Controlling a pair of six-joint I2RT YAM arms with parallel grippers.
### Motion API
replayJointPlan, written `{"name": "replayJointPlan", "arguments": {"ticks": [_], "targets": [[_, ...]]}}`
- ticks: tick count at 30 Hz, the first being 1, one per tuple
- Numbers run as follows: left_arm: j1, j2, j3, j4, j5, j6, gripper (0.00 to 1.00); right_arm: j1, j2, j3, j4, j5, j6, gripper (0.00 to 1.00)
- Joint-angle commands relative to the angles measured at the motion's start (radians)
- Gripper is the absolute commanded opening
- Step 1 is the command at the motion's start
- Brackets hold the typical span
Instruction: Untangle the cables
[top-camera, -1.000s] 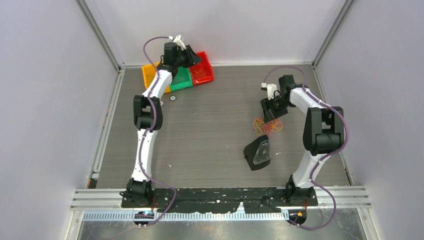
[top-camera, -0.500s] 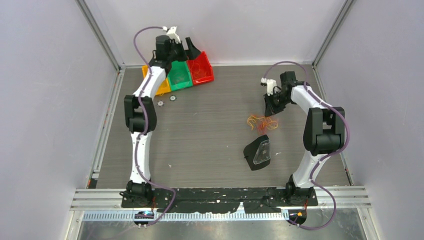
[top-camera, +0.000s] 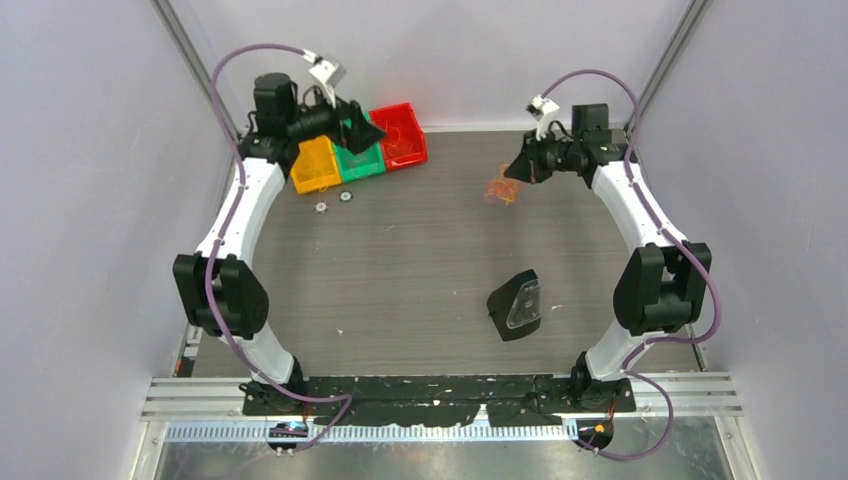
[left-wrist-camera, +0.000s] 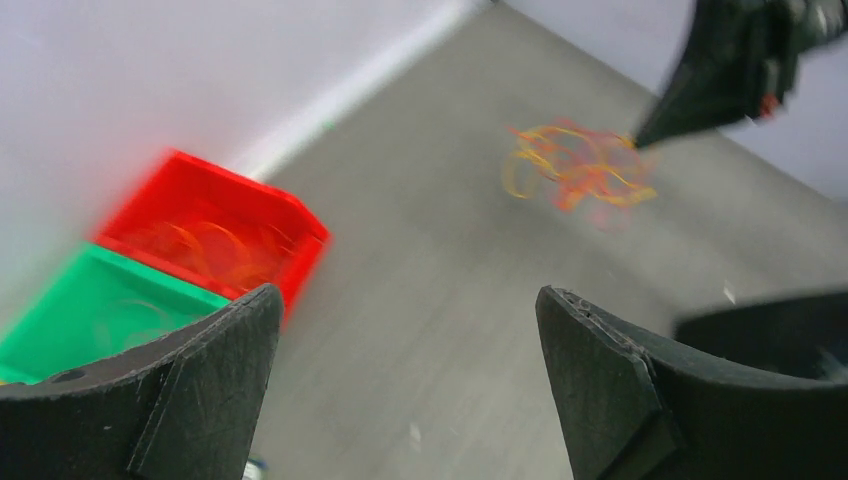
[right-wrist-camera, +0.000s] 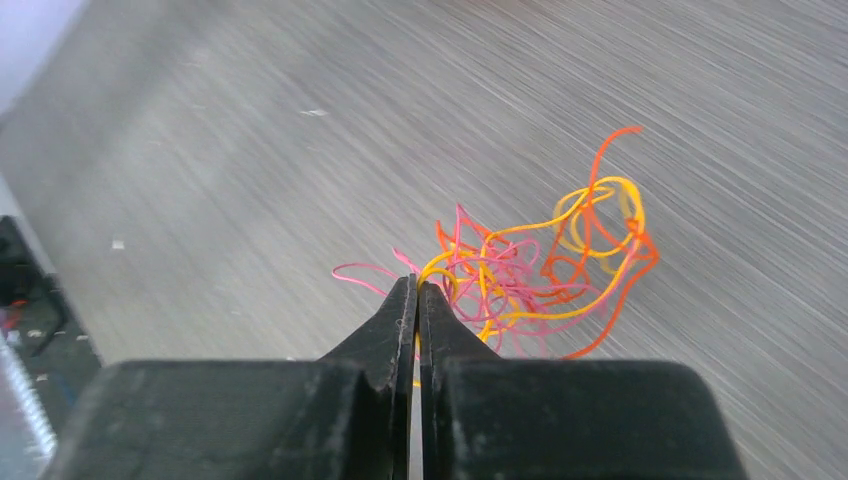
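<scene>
Right hand (right-wrist-camera: 417, 285) pinched tight on the tangle of cables (right-wrist-camera: 500, 290); left hand (left-wrist-camera: 402, 295) wide apart.
Thin, curly cables, pink, orange and yellow, hang at the tips above the far side of the grey, wood-striped tabletop (top-camera: 420, 250); pale plain walls (top-camera: 100, 200) stand around it; red bin (top-camera: 400, 135), green bin (top-camera: 360, 158) and orange bin (top-camera: 315, 165) sit by the back wall.

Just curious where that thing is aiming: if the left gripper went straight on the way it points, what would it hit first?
Probably bare table, between the red bin and the tangle hanging from the right gripper. The open left gripper seems to aim past both, though depth is hard to judge.
</scene>
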Motion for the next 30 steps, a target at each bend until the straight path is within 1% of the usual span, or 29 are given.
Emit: {"name": "replayJointPlan", "arguments": {"ticks": [1, 4, 6, 11, 14, 15, 17, 18, 20, 21, 22, 23, 24, 25, 30], "targets": [[-0.065, -0.080, -0.219, -0.045, 0.166, 0.067, 0.99, 0.114, -0.053, 0.021, 0.144, -0.136, 0.166, 0.05], [-0.128, -0.144, -0.356, 0.065, 0.160, 0.061, 0.98, 0.176, -0.066, 0.032, 0.166, -0.168, 0.189, 0.05], [-0.165, -0.172, -0.413, 0.124, 0.158, 0.062, 0.97, 0.214, -0.076, 0.033, 0.171, -0.183, 0.192, 0.05], [-0.259, -0.180, -0.491, 0.196, 0.129, 0.055, 0.96, 0.302, -0.097, 0.023, 0.198, -0.202, 0.215, 0.05], [-0.295, -0.163, -0.555, 0.326, 0.106, 0.018, 0.96, 0.344, -0.108, 0.015, 0.236, -0.212, 0.260, 0.06], [-0.301, -0.150, -0.566, 0.384, 0.099, -0.031, 0.94, 0.349, -0.110, 0.014, 0.245, -0.218, 0.274, 0.05], [-0.302, -0.117, -0.578, 0.469, 0.087, -0.138, 0.79, 0.360, -0.118, 0.010, 0.275, -0.226, 0.316, 0.05], [-0.300, -0.101, -0.579, 0.497, 0.088, -0.188, 0.66, 0.364, -0.121, 0.009, 0.297, -0.229, 0.344, 0.05], [-0.300, -0.078, -0.586, 0.512, 0.085, -0.203, 0.42, 0.364, -0.127, 0.019, 0.317, -0.233, 0.377, 0.05], [-0.294, -0.074, -0.594, 0.502, 0.086, -0.194, 0.26, 0.364, -0.130, 0.025, 0.320, -0.229, 0.384, 0.05], [-0.283, -0.073, -0.603, 0.488, 0.091, -0.188, 0.12, 0.361, -0.132, 0.040, 0.321, -0.226, 0.386, 0.05], [-0.265, -0.073, -0.612, 0.456, 0.096, -0.183, 0.05, 0.359, -0.138, 0.047, 0.321, -0.211, 0.393, 0.05], [-0.244, -0.075, -0.620, 0.417, 0.098, -0.181, 0.01, 0.346, -0.140, 0.060, 0.326, -0.203, 0.401, 0.05], [-0.218, -0.081, -0.633, 0.379, 0.100, -0.172, 0.00, 0.335, -0.146, 0.066, 0.335, -0.193, 0.430, 0.06], [-0.112, -0.156, -0.717, 0.136, 0.065, 0.001, 0.00, 0.227, -0.160, 0.113, 0.415, -0.136, 0.512, 0.06]]}}
